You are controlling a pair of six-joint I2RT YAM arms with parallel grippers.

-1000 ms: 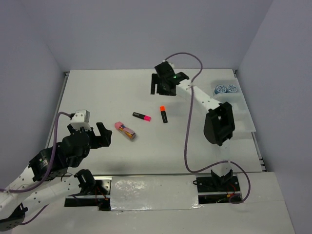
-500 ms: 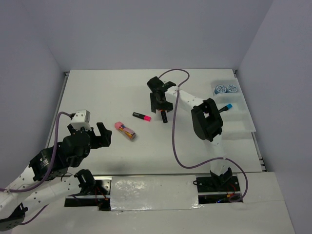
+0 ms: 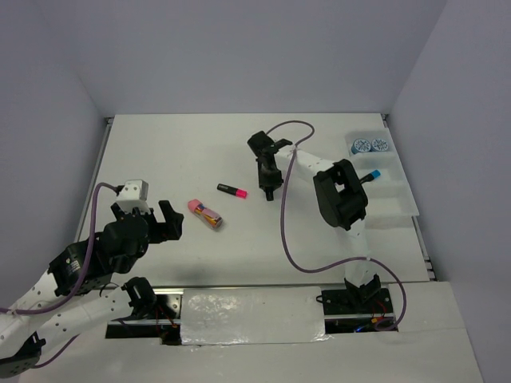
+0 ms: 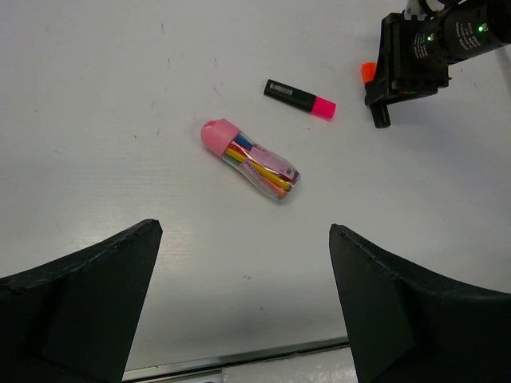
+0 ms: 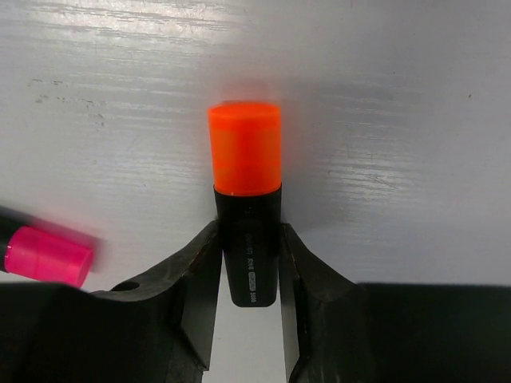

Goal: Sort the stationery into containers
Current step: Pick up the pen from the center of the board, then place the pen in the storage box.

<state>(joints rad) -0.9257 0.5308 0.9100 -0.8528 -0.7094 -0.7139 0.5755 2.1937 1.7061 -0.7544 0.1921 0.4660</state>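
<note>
My right gripper [image 5: 247, 239] is shut on the black barrel of an orange-capped highlighter [image 5: 244, 159] that lies on the white table. In the top view this gripper [image 3: 268, 185] covers most of it. A pink-capped highlighter [image 3: 231, 190] lies just to its left. A small pink packet [image 3: 204, 212] with yellow-orange bits lies further left and nearer. My left gripper [image 4: 243, 231] hangs open and holds nothing, well short of the packet [image 4: 251, 162]. Two blue-and-white round items [image 3: 370, 146] and a blue-capped highlighter [image 3: 372, 175] sit in clear trays [image 3: 399, 199] at the right.
The right arm's purple cable [image 3: 286, 215] loops over the table between the gripper and its base. Grey walls close the table at the back and both sides. The arm bases and a metal rail [image 3: 239, 307] run along the near edge.
The right gripper came from the far side of the table down onto the orange-capped highlighter and shut on its barrel. The left arm has not moved.
</note>
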